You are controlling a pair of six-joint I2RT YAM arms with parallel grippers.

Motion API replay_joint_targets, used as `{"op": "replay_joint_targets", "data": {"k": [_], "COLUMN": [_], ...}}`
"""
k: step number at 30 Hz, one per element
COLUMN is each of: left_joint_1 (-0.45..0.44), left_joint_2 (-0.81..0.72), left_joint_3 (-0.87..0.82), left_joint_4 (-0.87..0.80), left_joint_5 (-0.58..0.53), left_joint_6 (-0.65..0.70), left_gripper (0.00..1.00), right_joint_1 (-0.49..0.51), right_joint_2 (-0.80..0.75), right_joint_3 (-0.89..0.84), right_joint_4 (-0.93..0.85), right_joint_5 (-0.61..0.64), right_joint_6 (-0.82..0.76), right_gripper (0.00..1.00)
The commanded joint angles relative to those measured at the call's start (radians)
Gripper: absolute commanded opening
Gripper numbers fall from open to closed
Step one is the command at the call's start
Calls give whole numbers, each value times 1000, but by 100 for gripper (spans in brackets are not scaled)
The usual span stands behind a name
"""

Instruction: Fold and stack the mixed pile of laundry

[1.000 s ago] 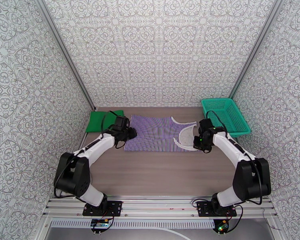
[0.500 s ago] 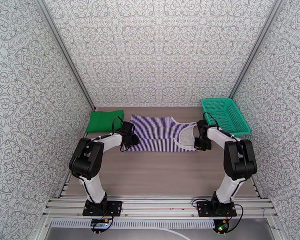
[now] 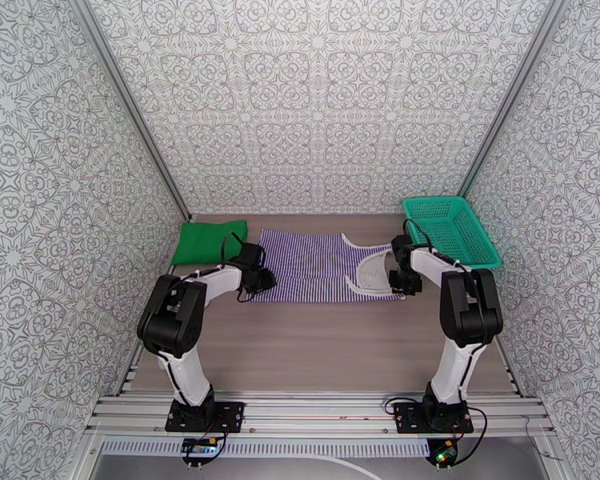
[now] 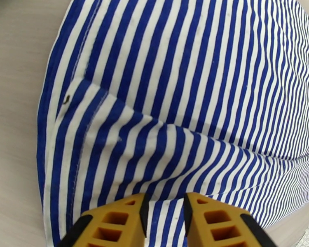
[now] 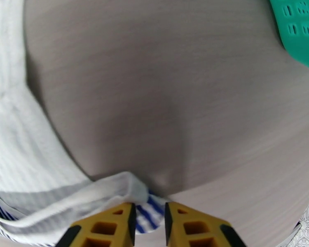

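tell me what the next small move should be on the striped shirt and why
Probably close both open grippers on the cloth, ready for folding the striped shirt in half. The left gripper is open over puckered cloth, the right gripper is open at the white-trimmed corner, and the shirt lies flat on the table.

The striped shirt (image 4: pixel 187 99) ran off the top and right edges of the left wrist view. The left gripper (image 4: pixel 165 202), open over a fold of it, was cut off by the bottom edge just behind the fingertips. The right gripper (image 5: pixel 150 210), open at the shirt's corner, was cropped likewise. There the collar trim (image 5: pixel 14 132) was blurred, and the teal basket (image 5: pixel 298 33) was cut by the picture's upper right corner. From above, both jaws were too small to judge.
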Motion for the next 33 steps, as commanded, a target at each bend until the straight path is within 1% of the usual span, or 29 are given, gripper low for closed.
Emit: {"op": "replay_joint_targets", "data": {"k": [1, 5, 8, 13, 15, 18, 21, 23, 25, 26, 29, 33], "left_joint_1": [14, -24, -39, -51, -45, -43, -48, -53, -59, -62, -74, -119], "left_joint_2": [-72, -139, -96, 47, 89, 119, 116, 86, 38, 14, -55, -140], "left_joint_3": [-9, 50, 99, 164, 165, 140, 88, 33, -41, -80, -180, -281], "left_joint_4": [-71, -122, -115, -61, -31, 2, 13, 25, 47, 56, 77, 77], "left_joint_5": [-40, -48, 3, 41, 69, 88, 99, 98, 98, 125, 141, 128], "left_joint_6": [43, 88, 121, 148, 145, 141, 141, 133, 121, 115, 97, 74], "left_gripper": [35, 37, 37, 32, 30, 29, 28, 28, 28, 28, 28, 28], "right_joint_1": [-8, 14, 64, 177, 203, 221, 220, 220, 220, 220, 219, 219], "right_joint_2": [-112, -209, -229, -139, -98, -39, 5, 5, -23, -42, -102, -181], "right_joint_3": [43, 36, 9, 8, -4, -21, -48, -77, -126, -158, -235, -336], "right_joint_4": [-46, -34, 31, 129, 183, 219, 214, 195, 198, 201, 201, 191], "right_joint_5": [-11, -78, -158, -181, -206, -183, -147, -118, -104, -96, -76, -76], "right_joint_6": [11, 44, 77, 138, 164, 197, 233, 266, 300, 315, 347, 370], "right_gripper": [29, 32, 32, 32, 30, 28, 27, 28, 29, 29, 30, 30]}}
